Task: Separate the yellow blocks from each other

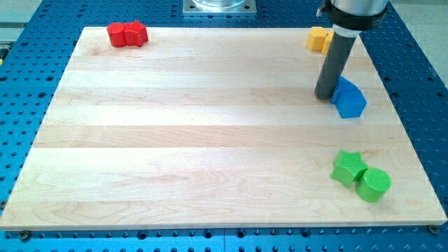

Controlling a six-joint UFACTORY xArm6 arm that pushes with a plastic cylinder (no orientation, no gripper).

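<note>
Two yellow blocks (320,39) sit close together at the board's top right corner; the right one is partly hidden behind the rod, so their shapes are unclear. My tip (325,95) rests on the board just below them, touching the left side of a blue block (348,99).
Two red blocks (127,33) touch each other at the board's top left. A green star (348,167) and a green cylinder (373,185) sit together at the bottom right. The wooden board (210,140) lies on a blue perforated table.
</note>
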